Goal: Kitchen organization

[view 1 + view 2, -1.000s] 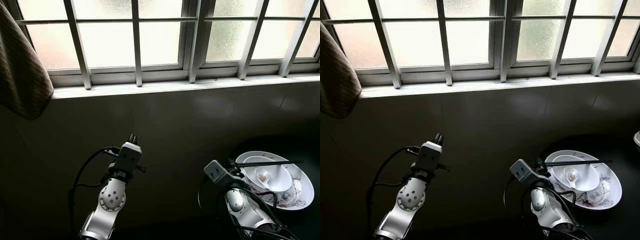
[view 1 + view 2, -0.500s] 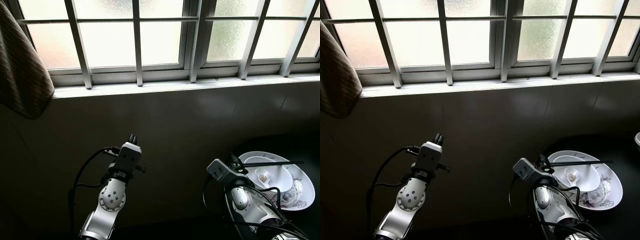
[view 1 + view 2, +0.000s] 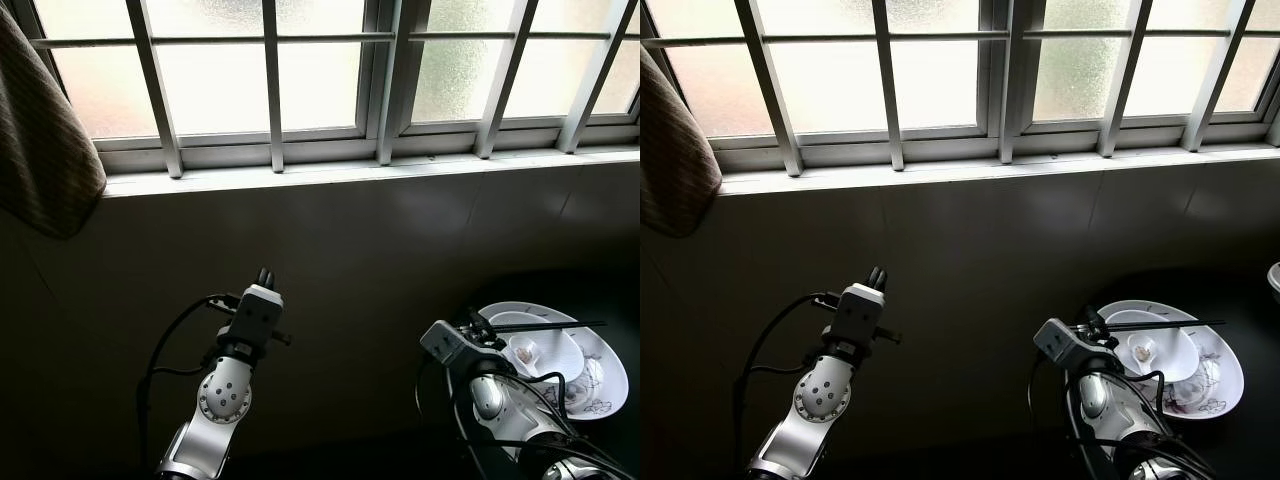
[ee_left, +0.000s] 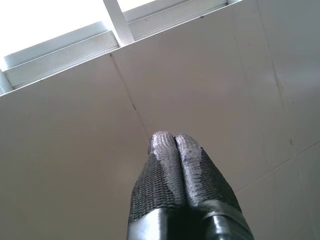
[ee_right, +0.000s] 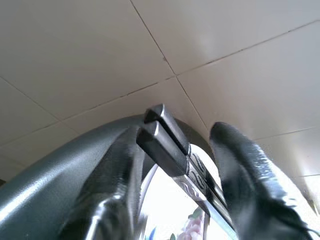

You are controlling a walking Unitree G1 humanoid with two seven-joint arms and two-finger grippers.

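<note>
The left arm (image 3: 222, 395) rises from the 7 o'clock corner of the head view, bent so its wrist points up toward the dark tiled wall (image 3: 380, 250); the left gripper (image 4: 174, 150) has its two black fingers pressed flat together, holding nothing, with the tips aimed at the wall below the window sill (image 3: 360, 172); the right arm (image 3: 500, 410) comes up from 5 o'clock and leans up and to the left, its wrist just beside the rim of a white flowered plate (image 3: 610, 375) that sits on a dark counter (image 3: 600, 290) at about 4 o'clock; a white bowl (image 3: 545, 350) rests on the plate, and a pair of dark chopsticks (image 3: 545, 326) lies across the bowl's top; the right gripper (image 5: 180, 150) has its fingers spread on either side of the near ends of the chopsticks, and whether the fingers touch them cannot be told; a brown cloth (image 3: 40, 150) hangs at 10 o'clock beside the barred window (image 3: 320, 80).
</note>
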